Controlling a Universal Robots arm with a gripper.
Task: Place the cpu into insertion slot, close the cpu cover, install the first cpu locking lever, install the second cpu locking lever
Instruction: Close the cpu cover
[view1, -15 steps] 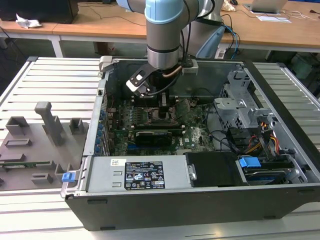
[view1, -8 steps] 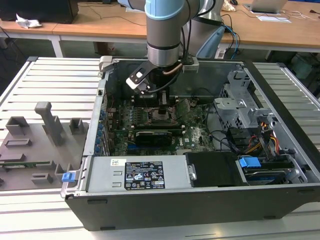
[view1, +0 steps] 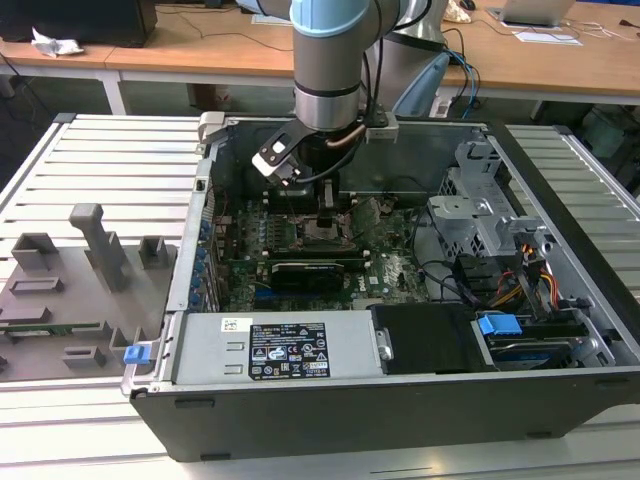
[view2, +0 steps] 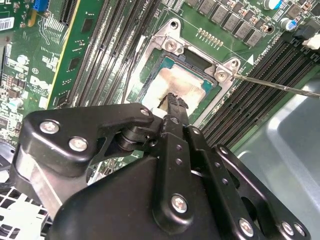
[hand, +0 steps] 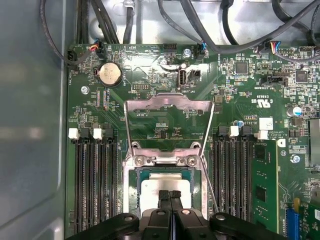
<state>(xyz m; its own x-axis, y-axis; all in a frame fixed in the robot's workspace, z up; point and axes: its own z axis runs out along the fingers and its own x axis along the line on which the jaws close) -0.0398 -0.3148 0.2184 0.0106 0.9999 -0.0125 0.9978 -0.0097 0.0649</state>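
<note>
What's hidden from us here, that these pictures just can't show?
Near part of the cpu: covered by the end effector in both wrist views.
Whether the shut fingertips press on the cpu: unclear in both.
Far end of the thin lever: cut off by the second wrist view's edge.
Socket area in the exterior view: partly blocked by the arm.

Tabletop (view1: 110, 150): pale grey, slatted metal.
- Open computer case (view1: 400, 410): dark walls, lid off, standing from the centre through 3 o'clock.
- Grey fixture tray (view1: 40, 300): upright blocks on it, at 9 o'clock, just beside the case.
- Small blue clip (view1: 136, 353): at the tray's 4 o'clock corner.
</note>
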